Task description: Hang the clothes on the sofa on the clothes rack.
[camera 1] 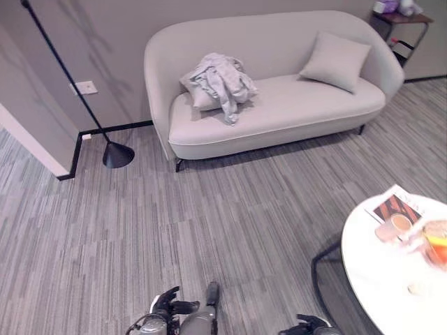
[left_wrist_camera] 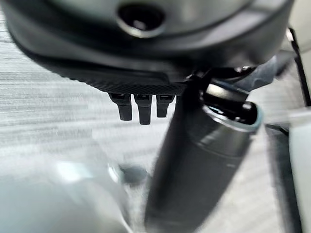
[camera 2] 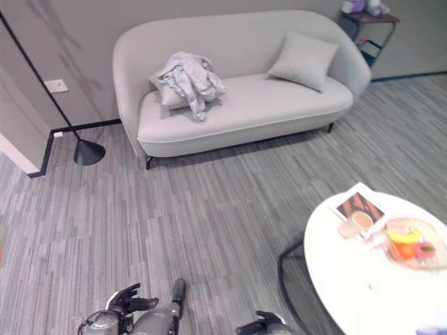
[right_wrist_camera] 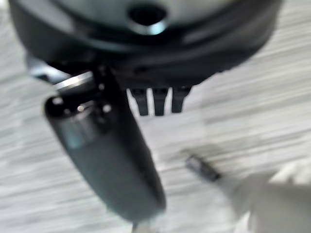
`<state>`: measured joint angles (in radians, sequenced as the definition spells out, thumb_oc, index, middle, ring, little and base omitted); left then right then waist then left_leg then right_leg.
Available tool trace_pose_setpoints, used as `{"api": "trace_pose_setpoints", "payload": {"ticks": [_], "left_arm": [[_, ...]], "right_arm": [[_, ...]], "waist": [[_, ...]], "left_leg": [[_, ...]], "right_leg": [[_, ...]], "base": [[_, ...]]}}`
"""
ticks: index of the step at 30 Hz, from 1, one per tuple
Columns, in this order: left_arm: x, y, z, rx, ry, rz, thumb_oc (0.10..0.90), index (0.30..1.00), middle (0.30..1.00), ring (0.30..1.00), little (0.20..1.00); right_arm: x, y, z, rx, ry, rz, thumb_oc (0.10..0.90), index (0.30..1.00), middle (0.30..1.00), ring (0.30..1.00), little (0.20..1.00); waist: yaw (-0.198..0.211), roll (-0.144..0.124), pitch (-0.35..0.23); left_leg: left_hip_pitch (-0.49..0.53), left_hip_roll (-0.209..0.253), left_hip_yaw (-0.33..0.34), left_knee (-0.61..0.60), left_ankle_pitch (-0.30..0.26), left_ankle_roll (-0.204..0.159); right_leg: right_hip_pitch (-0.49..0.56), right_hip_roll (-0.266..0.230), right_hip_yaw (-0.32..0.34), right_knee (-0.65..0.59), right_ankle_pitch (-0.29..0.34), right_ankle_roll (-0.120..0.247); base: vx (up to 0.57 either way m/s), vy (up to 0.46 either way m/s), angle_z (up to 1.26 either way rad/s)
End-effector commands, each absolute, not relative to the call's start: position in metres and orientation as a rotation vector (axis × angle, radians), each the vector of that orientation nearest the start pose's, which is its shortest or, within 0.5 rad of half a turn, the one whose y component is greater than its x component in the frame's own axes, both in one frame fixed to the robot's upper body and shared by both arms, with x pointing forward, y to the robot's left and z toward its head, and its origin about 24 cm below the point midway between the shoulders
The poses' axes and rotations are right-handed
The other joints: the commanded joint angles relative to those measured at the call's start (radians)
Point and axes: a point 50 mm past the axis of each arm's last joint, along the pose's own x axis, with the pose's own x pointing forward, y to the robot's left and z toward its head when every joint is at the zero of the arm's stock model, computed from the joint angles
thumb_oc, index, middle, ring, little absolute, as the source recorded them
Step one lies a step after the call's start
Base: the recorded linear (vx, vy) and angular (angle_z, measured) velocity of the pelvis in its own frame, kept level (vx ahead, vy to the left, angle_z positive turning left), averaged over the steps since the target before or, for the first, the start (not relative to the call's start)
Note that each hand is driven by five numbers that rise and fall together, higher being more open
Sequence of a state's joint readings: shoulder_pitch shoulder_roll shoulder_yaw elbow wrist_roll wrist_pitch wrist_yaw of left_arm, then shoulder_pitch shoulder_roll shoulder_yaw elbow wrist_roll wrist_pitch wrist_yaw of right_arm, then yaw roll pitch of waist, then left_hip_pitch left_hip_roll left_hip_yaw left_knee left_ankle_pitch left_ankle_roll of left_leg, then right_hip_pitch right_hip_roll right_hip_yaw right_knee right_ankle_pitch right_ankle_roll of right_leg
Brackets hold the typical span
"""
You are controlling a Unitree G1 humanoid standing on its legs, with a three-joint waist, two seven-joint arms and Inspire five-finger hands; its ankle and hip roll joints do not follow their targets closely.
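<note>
Judging from the sofa (camera 1: 279, 105), we put the task at its very start: the clothes (camera 1: 222, 80) lie in a crumpled grey heap on the seat, draped over a cushion (camera 1: 199, 98) at the sofa's left end as we face it, untouched by either hand. We see no rack, so lifting, carrying and hanging are all left to do.

Left hand (camera 1: 167, 303) sits low and well short of the sofa, across a wide stretch of carpet (camera 1: 230, 216). In the left wrist view its fingers (left_wrist_camera: 141, 104) hang straight and apart, thumb standing clear, nothing held. Right hand (camera 2: 262, 324) is equally far from the sofa; its fingers (right_wrist_camera: 158, 101) in the right wrist view also point straight down, slack and empty.

Room for moving, taken from the sofa:
- Straight in front of it the carpet is bare, a broad lane to the seat edge.
- Off its left end stands a floor lamp (camera 1: 117, 155), its thin pole leaning away up the wall; the base is near the sofa leg, so we judge a reach to the clothes should stay toward the seat front.
- Well in front of its right end is a round white table (camera 1: 391, 279) with a bowl (camera 2: 412, 251) and a magazine (camera 1: 397, 209); its rim crowds the right arm's side.
- A second pillow (camera 1: 335, 61) leans at the sofa's right end, apart from the clothes.
- Behind that end stands a small side table (camera 1: 405, 21).
</note>
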<state>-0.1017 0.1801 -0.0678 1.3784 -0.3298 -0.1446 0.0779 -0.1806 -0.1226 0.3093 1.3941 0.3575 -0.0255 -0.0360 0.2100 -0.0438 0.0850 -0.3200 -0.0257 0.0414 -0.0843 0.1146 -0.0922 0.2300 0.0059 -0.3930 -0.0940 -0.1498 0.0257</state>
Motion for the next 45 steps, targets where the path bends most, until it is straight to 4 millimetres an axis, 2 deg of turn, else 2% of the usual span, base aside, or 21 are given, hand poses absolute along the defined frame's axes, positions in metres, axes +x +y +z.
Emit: {"api": "trace_pose_setpoints", "payload": {"ticks": [1, 4, 8, 10, 13, 15, 18, 19, 20, 25, 27, 28, 29, 31, 32, 33, 35, 36, 39, 41, 45], "left_arm": [[0.092, 0.222, -0.165, -0.058, 1.169, 0.38, 0.8, 0.9, 0.9, 0.9, 0.9], [0.076, 0.229, -0.167, -0.075, 1.218, 0.425, 0.8, 0.9, 0.9, 0.9, 0.9], [0.069, 0.235, -0.167, 0.015, 1.248, 0.368, 0.8, 0.9, 0.9, 0.9, 0.9], [0.073, 0.236, -0.166, 0.104, 1.245, 0.285, 0.8, 0.9, 0.9, 0.9, 0.9], [0.087, 0.233, -0.164, 0.215, 1.213, 0.175, 0.8, 0.9, 0.9, 0.9, 0.9], [0.088, 0.231, -0.164, 0.267, 1.22, 0.123, 0.8, 0.9, 0.9, 0.9, 0.9], [0.088, 0.234, -0.163, 0.335, 1.224, 0.072, 0.8, 0.9, 0.9, 0.9, 0.9], [0.089, 0.233, -0.163, 0.34, 1.215, 0.067, 0.8, 0.9, 0.9, 0.9, 0.9], [0.099, 0.232, -0.161, 0.359, 1.175, 0.054, 0.8, 0.9, 0.9, 0.9, 0.9], [0.102, 0.228, -0.16, 0.414, 1.156, 0.006, 0.8, 0.9, 0.9, 0.9, 0.9], [0.099, 0.227, -0.162, 0.41, 1.167, 0.008, 0.8, 0.9, 0.9, 0.9, 0.9], [0.092, 0.229, -0.163, 0.389, 1.19, 0.031, 0.8, 0.9, 0.9, 0.9, 0.9], [0.089, 0.231, -0.163, 0.392, 1.197, 0.037, 0.8, 0.9, 0.9, 0.9, 0.9], [0.081, 0.234, -0.164, 0.409, 1.212, 0.038, 0.8, 0.9, 0.9, 0.9, 0.9], [0.076, 0.237, -0.164, 0.435, 1.221, 0.039, 0.8, 0.9, 0.9, 0.9, 0.9], [0.076, 0.237, -0.164, 0.435, 1.222, 0.039, 0.8, 0.9, 0.9, 0.9, 0.9], [0.084, 0.237, -0.162, 0.444, 1.183, 0.057, 0.8, 0.9, 0.9, 0.9, 0.9], [0.096, 0.232, -0.159, 0.477, 1.111, 0.021, 0.8, 0.9, 0.9, 0.9, 0.9], [0.105, 0.222, -0.157, 0.53, 1.046, -0.044, 0.8, 0.9, 0.9, 0.9, 0.9], [0.107, 0.22, -0.157, 0.542, 1.033, -0.057, 0.8, 0.9, 0.9, 0.9, 0.9], [0.121, 0.211, -0.153, 0.615, 0.948, -0.135, 0.8, 0.9, 0.9, 0.9, 0.9]], "right_arm": [[0.126, -0.181, -0.163, -0.035, 1.162, -0.055, 0.8, 0.9, 0.9, 0.9, 0.9], [0.12, -0.182, -0.165, -0.037, 1.18, -0.053, 0.8, 0.9, 0.9, 0.9, 0.9], [0.099, -0.184, -0.17, -0.039, 1.252, -0.068, 0.8, 0.9, 0.9, 0.9, 0.9], [0.096, -0.185, -0.171, -0.04, 1.264, -0.066, 0.8, 0.9, 0.9, 0.9, 0.9], [0.107, -0.187, -0.168, -0.045, 1.227, -0.072, 0.8, 0.9, 0.9, 0.9, 0.9], [0.121, -0.184, -0.164, -0.027, 1.176, -0.083, 0.8, 0.9, 0.9, 0.9, 0.9], [0.135, -0.181, -0.159, -0.008, 1.104, -0.096, 0.8, 0.9, 0.9, 0.9, 0.9], [0.138, -0.182, -0.157, -0.006, 1.087, -0.101, 0.8, 0.9, 0.9, 0.9, 0.9], [0.154, -0.188, -0.15, -0.001, 1.019, -0.143, 0.8, 0.9, 0.9, 0.9, 0.9], [0.181, -0.201, -0.135, -0.012, 0.917, -0.198, 0.8, 0.9, 0.9, 0.9, 0.9], [0.22, -0.212, -0.106, -0.026, 0.74, -0.224, 0.8, 0.9, 0.9, 0.9, 0.9], [0.238, -0.219, -0.081, -0.066, 0.591, -0.213, 0.8, 0.9, 0.9, 0.9, 0.9], [0.246, -0.22, -0.067, -0.102, 0.515, -0.198, 0.8, 0.9, 0.9, 0.9, 0.9], [0.247, -0.223, -0.054, -0.179, 0.443, -0.175, 0.8, 0.9, 0.9, 0.9, 0.9], [0.249, -0.226, -0.045, -0.272, 0.4, -0.153, 0.8, 0.9, 0.9, 0.9, 0.9], [0.249, -0.225, -0.046, -0.273, 0.4, -0.152, 0.8, 0.9, 0.9, 0.9, 0.9], [0.253, -0.232, -0.026, -0.444, 0.311, -0.113, 0.8, 0.9, 0.9, 0.9, 0.9], [0.257, -0.242, -0.005, -0.577, 0.216, -0.118, 0.8, 0.9, 0.9, 0.9, 0.9], [0.269, -0.251, 0.023, -0.692, 0.09, -0.18, 0.8, 0.9, 0.9, 0.9, 0.9], [0.274, -0.25, 0.033, -0.716, 0.045, -0.193, 0.8, 0.9, 0.9, 0.9, 0.9], [0.287, -0.258, 0.069, -0.791, -0.108, -0.288, 0.8, 0.9, 0.9, 0.9, 0.9]], "waist": [[0.062, -0.033, 0.029], [0.071, -0.045, 0.004], [0.063, -0.081, -0.037], [0.058, -0.097, -0.057], [0.029, -0.076, -0.05], [-0.008, -0.041, -0.032], [-0.051, -0.011, -0.011], [-0.059, -0.006, -0.007], [-0.073, 0.0, 0.013], [-0.085, 0.0, 0.027], [-0.118, -0.008, 0.044], [-0.149, -0.007, 0.042], [-0.156, -0.01, 0.038], [-0.166, -0.035, 0.015], [-0.177, -0.043, -0.011], [-0.176, -0.04, -0.012], [-0.178, -0.023, -0.025], [-0.173, 0.0, -0.039], [-0.161, 0.02, -0.055], [-0.154, 0.02, -0.053], [-0.124, -0.014, 0.0]], "left_leg": [[-0.02, 0.052, 0.007, 0.013, 0.084, 0.018], [0.008, 0.074, 0.029, 0.02, 0.103, 0.035], [0.063, 0.044, 0.025, 0.048, 0.083, 0.069], [0.102, 0.012, 0.042, 0.028, 0.06, 0.089], [0.173, -0.016, 0.046, 0.002, 0.011, 0.128], [0.229, -0.02, 0.044, -0.003, -0.023, 0.15], [0.308, -0.014, 0.037, -0.003, -0.083, 0.162], [0.315, -0.012, 0.028, -0.003, -0.085, 0.16], [0.341, -0.009, 0.011, -0.003, -0.105, 0.149], [0.367, -0.001, -0.005, -0.003, -0.137, 0.125], [0.436, 0.011, -0.058, -0.003, -0.202, 0.102], [0.492, 0.032, -0.088, -0.003, -0.239, 0.089], [0.517, 0.038, -0.097, -0.003, -0.255, 0.082], [0.551, 0.043, -0.116, -0.003, -0.29, 0.073], [0.58, 0.09, -0.119, -0.003, -0.303, 0.053], [0.58, 0.093, -0.118, -0.003, -0.304, 0.052], [0.586, 0.162, -0.125, -0.003, -0.283, 0.029], [0.57, 0.215, -0.137, 0.012, -0.212, 0.006], [0.516, 0.268, -0.155, 0.122, -0.128, -0.018], [0.492, 0.275, -0.154, 0.183, -0.123, -0.019], [0.338, 0.285, -0.14, 0.502, -0.012, 0.01]], "right_leg": [[-0.049, -0.015, 0.104, 0.023, 0.021, 0.021], [-0.009, -0.01, 0.127, 0.044, 0.002, 0.033], [0.012, -0.071, 0.137, 0.111, 0.005, 0.069], [-0.007, -0.111, 0.129, 0.195, 0.059, 0.105], [-0.115, -0.164, 0.128, 0.459, 0.171, 0.152], [-0.176, -0.202, 0.111, 0.635, 0.25, 0.166], [-0.264, -0.281, 0.052, 0.766, 0.24, 0.153], [-0.274, -0.277, 0.04, 0.729, 0.238, 0.148], [-0.319, -0.25, 0.04, 0.612, 0.172, 0.12], [-0.336, -0.252, 0.036, 0.328, 0.19, 0.124], [-0.416, -0.266, 0.187, 0.066, 0.319, 0.179], [-0.472, -0.303, 0.248, 0.025, 0.385, 0.204], [-0.461, -0.308, 0.225, 0.017, 0.397, 0.208], [-0.421, -0.314, 0.21, 0.013, 0.405, 0.216], [-0.421, -0.29, 0.222, 0.054, 0.407, 0.213], [-0.421, -0.287, 0.221, 0.056, 0.405, 0.212], [-0.424, -0.238, 0.219, 0.087, 0.364, 0.195], [-0.4, -0.187, 0.199, 0.079, 0.325, 0.172], [-0.363, -0.117, 0.182, 0.033, 0.29, 0.138], [-0.347, -0.101, 0.177, 0.021, 0.28, 0.125], [-0.263, -0.07, 0.177, 0.013, 0.23, 0.059]], "base": [[0.32, 0.092, -0.36], [0.41, 0.201, -0.43], [0.36, 0.263, -0.14], [0.35, 0.356, -0.05], [0.24, 0.391, 0.01], [0.23, 0.375, 0.18], [0.28, 0.248, 0.17], [0.34, 0.069, 0.27], [0.23, 0.002, 0.33], [0.19, -0.101, 0.38], [0.65, -0.268, 0.54], [0.81, -0.281, 0.61], [0.72, -0.249, 0.85], [0.52, -0.229, 0.9], [0.41, -0.231, 0.32], [0.46, -0.274, 0.25], [0.37, -0.278, 0.61], [0.4, -0.353, 0.52], [0.28, -0.248, 0.19], [0.16, -0.151, 0.23], [0.18, -0.206, -0.29]]}}
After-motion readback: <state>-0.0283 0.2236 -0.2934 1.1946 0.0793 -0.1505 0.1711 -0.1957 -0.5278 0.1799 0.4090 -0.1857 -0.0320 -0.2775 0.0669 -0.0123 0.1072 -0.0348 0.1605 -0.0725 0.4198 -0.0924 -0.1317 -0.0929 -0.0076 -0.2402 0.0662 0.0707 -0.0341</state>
